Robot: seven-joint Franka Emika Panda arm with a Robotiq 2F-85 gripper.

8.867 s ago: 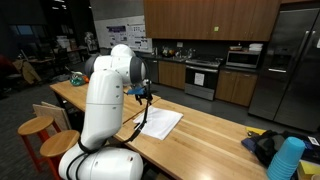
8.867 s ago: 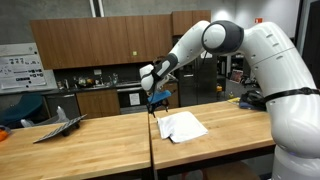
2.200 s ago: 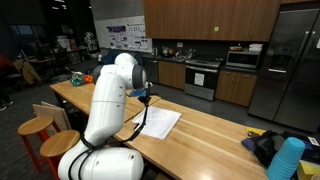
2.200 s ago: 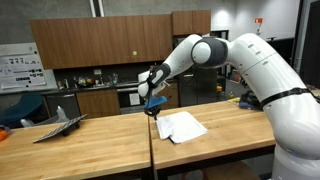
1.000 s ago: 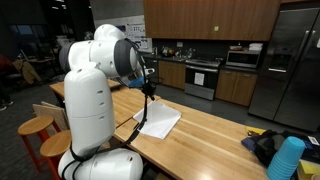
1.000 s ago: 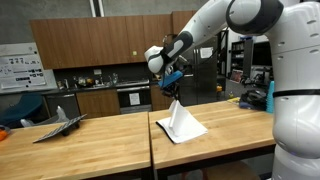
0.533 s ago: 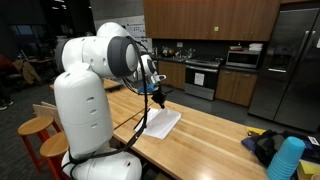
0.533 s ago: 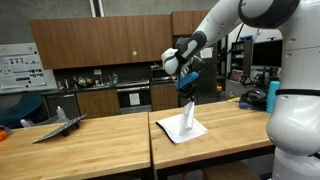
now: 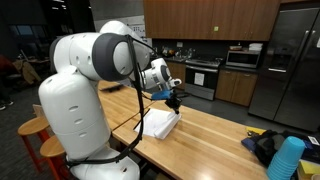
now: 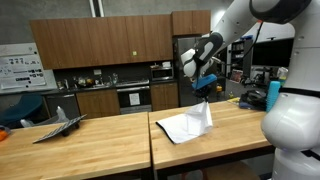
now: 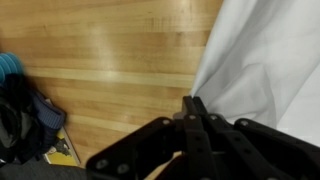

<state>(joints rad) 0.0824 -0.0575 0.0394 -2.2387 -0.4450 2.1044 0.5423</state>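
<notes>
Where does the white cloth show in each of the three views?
In an exterior view: white cloth at centre, one corner raised in the gripper.
In an exterior view: white cloth right of centre.
Wrist view: white cloth fills the right side.
Shared landmark: the wooden table.

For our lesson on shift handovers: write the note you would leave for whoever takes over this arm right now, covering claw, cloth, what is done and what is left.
Claw: shut on one edge of the white cloth, raised above the wooden table.
Cloth: the rest lies on the table, draped up to the held edge.
Done: edge gripped and lifted.
Left: cloth not yet laid down or released.
</notes>
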